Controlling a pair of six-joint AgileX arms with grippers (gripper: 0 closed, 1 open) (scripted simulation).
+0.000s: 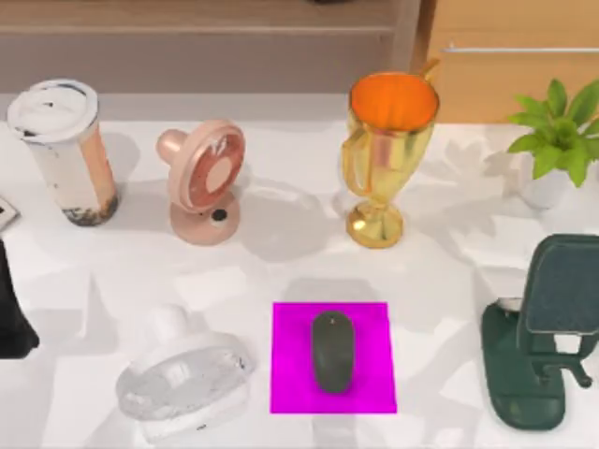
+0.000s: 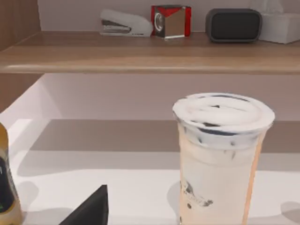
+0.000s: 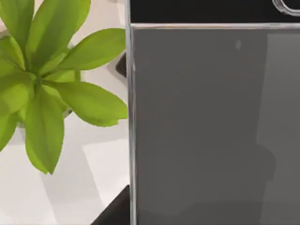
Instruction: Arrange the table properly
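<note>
Table: a white top that spans the top view, with every item below standing on it.

Wooden shelf: runs along the 12 o'clock edge. The left wrist view shows a stapler, a red cube and a dark speaker on it.

Dark green phone stand: at 4 o'clock, with nothing resting on it.

White fan: at 7 o'clock, tipped over.

Gold trophy cup: at 1 o'clock, upright.

Pink fan: at 11 o'clock, upright.

Milk tea cup: at 10 o'clock, upright and lidded.

Potted plant: at 2 o'clock.

Magenta pad: at 6 o'clock, with a dark mouse lying on its middle.

Left gripper: at 9 o'clock, near the milk tea cup. Its opening cannot be told.

Right gripper: close against a grey phone, beside the plant. Its opening cannot be told.
</note>
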